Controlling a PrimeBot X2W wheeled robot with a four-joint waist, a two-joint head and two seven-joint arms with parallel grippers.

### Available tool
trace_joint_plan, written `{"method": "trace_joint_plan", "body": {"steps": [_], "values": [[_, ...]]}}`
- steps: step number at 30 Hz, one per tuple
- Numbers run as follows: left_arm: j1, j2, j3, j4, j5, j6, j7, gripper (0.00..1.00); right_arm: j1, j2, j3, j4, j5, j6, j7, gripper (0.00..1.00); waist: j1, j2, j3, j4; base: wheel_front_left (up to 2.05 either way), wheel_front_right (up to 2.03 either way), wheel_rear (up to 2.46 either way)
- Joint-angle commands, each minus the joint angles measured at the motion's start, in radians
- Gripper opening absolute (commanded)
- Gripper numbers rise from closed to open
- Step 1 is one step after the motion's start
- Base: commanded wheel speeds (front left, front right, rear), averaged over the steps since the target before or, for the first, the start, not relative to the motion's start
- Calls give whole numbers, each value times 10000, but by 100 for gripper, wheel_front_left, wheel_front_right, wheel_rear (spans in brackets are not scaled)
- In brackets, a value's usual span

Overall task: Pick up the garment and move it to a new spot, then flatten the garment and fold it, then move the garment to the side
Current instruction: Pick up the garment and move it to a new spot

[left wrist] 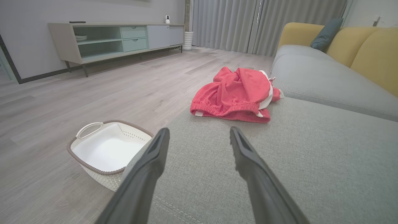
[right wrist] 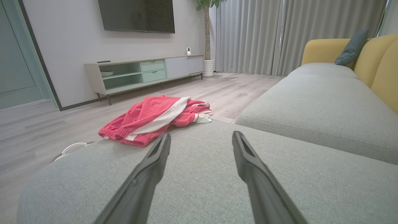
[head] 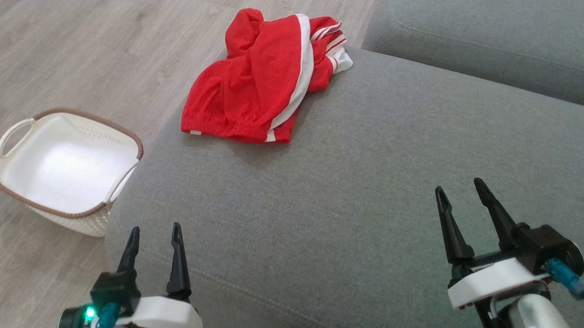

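The garment (head: 261,79), red with white stripes, lay crumpled on the grey sofa cushion (head: 354,190), well ahead of both end effectors and touched by neither. The left end effector (head: 155,228) stood with its fingers spread and nothing between them; the garment lay ahead of it and somewhat to its right. The right end effector (head: 459,185) was likewise spread and empty, with the garment ahead and well to its left. A white basket (head: 64,168) sat on the floor, left of the left end effector. By these signs the task was at its first step, the pick-up not yet begun. The next move would call for a forward reach across the cushion, probably to the nearer elastic hem, and a pinch taking cloth alone.
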Motion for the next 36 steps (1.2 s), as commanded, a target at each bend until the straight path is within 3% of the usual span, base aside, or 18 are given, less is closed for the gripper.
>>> {"method": "trace_joint_plan", "body": {"steps": [1, 14, 22, 28, 36], "values": [[-375, 64, 321, -384, 94, -39, -124, 100, -550, -75, 266, -302, 38, 75, -109, 100, 0, 0, 15, 44, 0, 0, 0], [-449, 87, 667, -641, -27, -74, -124, 100, -647, -75, 322, -366, -88, 75, -109, 100, 0, 0, 386, -520, 0, 0, 0], [-2544, 873, 978, -368, 68, -597, -124, 100, -1067, -75, 208, -570, -762, 75, -109, 100, 0, 0, 1463, -1065, 0, 0, 0], [-5235, 1385, 786, 1150, 87, -1212, 128, 100, -1549, -75, 148, -753, -1436, 75, -109, 100, 0, 0, 2569, -1421, 0, 0, 0], [-7657, 1470, -33, 4025, -461, -1832, 916, 100, -2106, -75, 191, -989, -2039, 75, -81, 100, 0, 0, 3715, -1925, 0, 0, 0]]}}
